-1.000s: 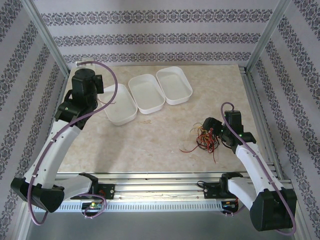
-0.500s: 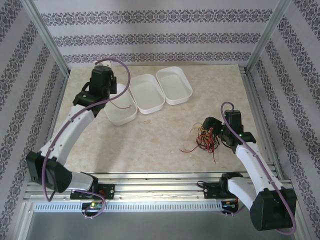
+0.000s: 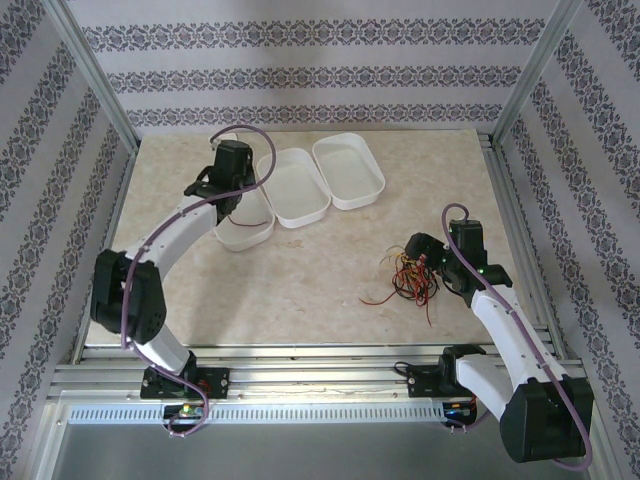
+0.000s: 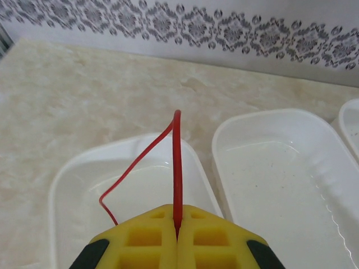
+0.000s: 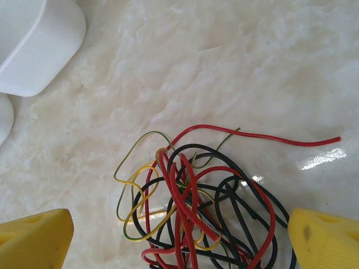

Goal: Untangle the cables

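Banded floral wallpaper backs a glossy, cream, marble-look table. Three smooth white oblong trays sit in a row at its far side. My left gripper is clenched on one thin red wire, which rises from between my yellow fingers and loops above the leftmost tray. My right gripper is spread wide, a finger on either side of the cables, a curly red, black and yellow tangle lying on the table.
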Controlling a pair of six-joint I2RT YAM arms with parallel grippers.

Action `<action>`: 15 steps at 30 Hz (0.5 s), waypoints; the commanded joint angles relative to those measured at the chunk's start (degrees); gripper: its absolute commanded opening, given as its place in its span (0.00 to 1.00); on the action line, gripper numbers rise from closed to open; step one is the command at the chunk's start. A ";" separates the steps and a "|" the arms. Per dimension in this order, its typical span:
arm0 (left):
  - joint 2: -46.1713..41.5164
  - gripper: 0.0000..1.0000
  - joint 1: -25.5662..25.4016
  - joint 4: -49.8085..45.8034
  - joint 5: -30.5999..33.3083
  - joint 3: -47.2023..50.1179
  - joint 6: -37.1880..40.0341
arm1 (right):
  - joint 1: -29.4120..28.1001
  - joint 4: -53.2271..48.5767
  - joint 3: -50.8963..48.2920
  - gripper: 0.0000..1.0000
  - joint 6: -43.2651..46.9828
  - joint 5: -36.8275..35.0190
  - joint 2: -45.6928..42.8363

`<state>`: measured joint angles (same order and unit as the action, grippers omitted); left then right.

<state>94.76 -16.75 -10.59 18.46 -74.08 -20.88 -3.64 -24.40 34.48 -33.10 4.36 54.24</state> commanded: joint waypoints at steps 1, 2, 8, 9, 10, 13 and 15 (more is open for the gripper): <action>1.86 0.00 -0.06 5.26 -2.23 0.32 -3.35 | -0.58 0.51 -0.99 0.98 -0.36 -0.54 -1.05; 2.28 0.00 -0.06 5.32 -2.44 0.47 -3.16 | -0.58 0.49 -1.07 0.98 -0.36 -0.73 -1.13; 2.68 0.00 -0.11 5.12 -0.25 3.89 -2.70 | -0.58 0.87 -1.52 0.98 -0.48 -0.93 -1.30; 2.63 0.00 0.05 5.12 0.28 4.72 -2.91 | -0.55 0.94 -1.48 0.98 -0.47 -0.90 -1.17; 2.67 0.00 0.00 5.21 0.35 5.33 -3.01 | -0.58 1.00 -1.43 0.98 -0.47 -0.85 -1.02; 3.77 0.00 0.12 5.31 0.03 6.23 -3.78 | -0.58 1.16 -1.26 0.98 -0.38 -0.57 -0.71; 4.91 0.00 0.13 5.60 -0.12 6.40 -4.27 | -0.54 1.06 -1.10 0.98 -0.31 -0.49 -0.51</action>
<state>98.00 -16.75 -7.03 17.19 -67.92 -23.29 -3.64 -23.73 33.56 -33.12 4.36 53.65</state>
